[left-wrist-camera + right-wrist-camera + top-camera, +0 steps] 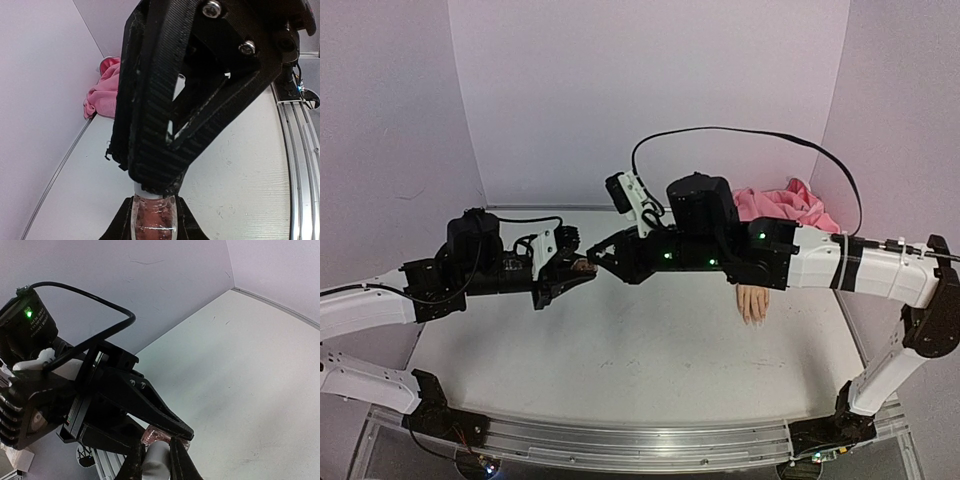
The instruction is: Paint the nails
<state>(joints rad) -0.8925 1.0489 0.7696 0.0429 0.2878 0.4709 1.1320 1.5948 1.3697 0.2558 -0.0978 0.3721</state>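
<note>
Above the table (620, 370), the left fingers (568, 278) clamp the polish bottle (150, 222) while the right fingers (607, 252) pinch its white cap (156, 456). Far right, the nails (754, 317) on the mannequin hand (753, 298) lie close together. Judging by this, the painting is not yet begun.

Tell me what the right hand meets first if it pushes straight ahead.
The right hand grips the white cap; straight on it would likely press into the bottle, then the left hand holding it.

nails (754, 318) too small to tell, bottle (152, 222) cut by bottom edge
</note>
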